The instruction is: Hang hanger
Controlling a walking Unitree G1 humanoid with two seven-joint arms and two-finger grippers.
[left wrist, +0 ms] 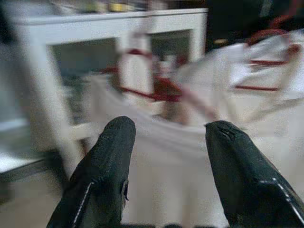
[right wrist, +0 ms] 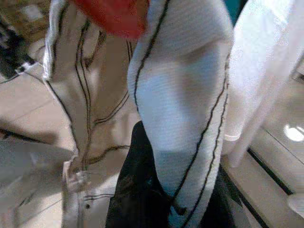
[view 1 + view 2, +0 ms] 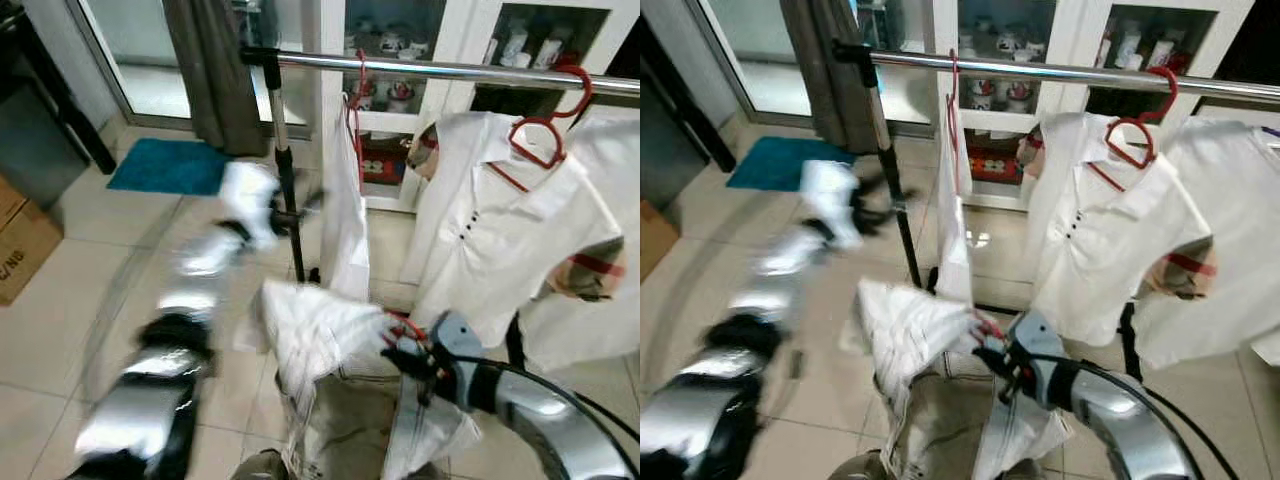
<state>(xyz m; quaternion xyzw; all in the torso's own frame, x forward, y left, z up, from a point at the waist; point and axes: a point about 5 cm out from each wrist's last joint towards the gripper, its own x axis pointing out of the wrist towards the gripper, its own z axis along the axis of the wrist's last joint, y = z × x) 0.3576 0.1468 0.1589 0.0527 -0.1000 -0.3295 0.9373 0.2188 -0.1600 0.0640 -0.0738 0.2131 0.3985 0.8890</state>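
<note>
Held low and nearest the camera, a white pinstriped garment on a red plastic hanger (image 3: pixel 405 326) is gripped by the right hand (image 3: pixel 408 358), whose black fingers are closed on the hanger among the cloth. At the left, the left hand (image 3: pixel 300 212) is raised, motion-blurred, near the black upright of the rack; its fingers (image 1: pixel 102 175) are spread wide and hold nothing. Above, a chrome horizontal rail (image 3: pixel 450 71) already carries a red hanger with a white garment (image 3: pixel 345 215) and, further right, a white short-sleeved shirt (image 3: pixel 500 235). The carrying step is judged underway; next, the hook must be lifted over a bare part of the rail, which seems to lie toward its left end.
</note>
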